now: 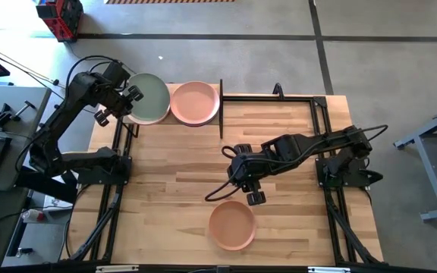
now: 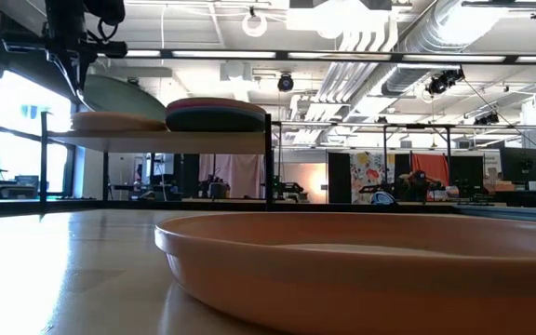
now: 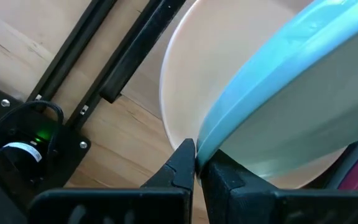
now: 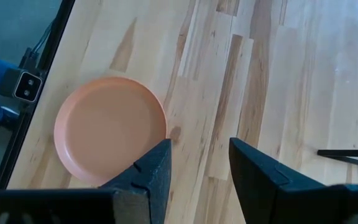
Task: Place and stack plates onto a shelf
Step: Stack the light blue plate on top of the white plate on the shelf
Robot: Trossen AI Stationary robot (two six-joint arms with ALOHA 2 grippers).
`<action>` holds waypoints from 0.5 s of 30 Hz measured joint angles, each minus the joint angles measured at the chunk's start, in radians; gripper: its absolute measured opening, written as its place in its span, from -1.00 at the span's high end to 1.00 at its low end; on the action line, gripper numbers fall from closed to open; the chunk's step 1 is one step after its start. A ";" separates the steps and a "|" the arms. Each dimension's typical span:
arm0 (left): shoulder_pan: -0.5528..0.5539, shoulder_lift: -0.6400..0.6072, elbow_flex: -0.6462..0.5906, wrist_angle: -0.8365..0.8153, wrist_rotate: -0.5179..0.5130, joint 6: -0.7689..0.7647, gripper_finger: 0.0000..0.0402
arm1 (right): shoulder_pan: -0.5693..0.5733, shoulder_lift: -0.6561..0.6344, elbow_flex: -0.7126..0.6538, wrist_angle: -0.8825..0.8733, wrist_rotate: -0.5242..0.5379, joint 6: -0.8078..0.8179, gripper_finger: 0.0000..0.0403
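The sage green plate [image 1: 149,98] [image 2: 119,97] hangs tilted over the left half of the shelf [image 2: 156,140], above a beige plate [image 2: 110,121] [image 3: 182,74] that lies flat on the board. My left gripper [image 1: 127,105] [image 3: 196,159] is shut on the green plate's left rim. On the shelf's right half is a stack with a pink plate [image 1: 196,102] on top and dark layers below [image 2: 217,119]. The peach-orange plate [image 1: 232,225] [image 4: 110,127] lies flat on the tabletop near its near edge. My right gripper [image 1: 250,196] [image 4: 199,152] is open above the table, just beyond that plate. My left gripper pinches the sage green plate's rim [image 3: 211,144] at its left edge between the two fingers, coming from the table's left and above. The plate is tilted, its held side raised and its right side lower over the beige plate. Whether it touches that plate, I cannot tell.
Black frame rails run along both sides of the tabletop [image 1: 325,129] [image 1: 120,152], and a black shelf post [image 1: 221,106] stands beside the pink plate. Bare wood lies between the shelf and the peach-orange plate [image 1: 180,163].
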 joint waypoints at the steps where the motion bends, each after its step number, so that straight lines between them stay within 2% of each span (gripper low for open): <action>1: 0.000 0.000 0.000 0.000 0.000 0.000 0.97 | 0.000 0.000 0.000 0.000 0.000 0.000 0.32; 7: 0.000 -0.001 0.000 0.000 0.018 0.064 0.93 | 0.000 0.000 0.000 0.000 0.000 0.002 0.32; 15: 0.000 -0.001 0.000 0.000 0.001 0.094 0.67 | 0.000 0.000 0.000 0.000 0.000 0.002 0.32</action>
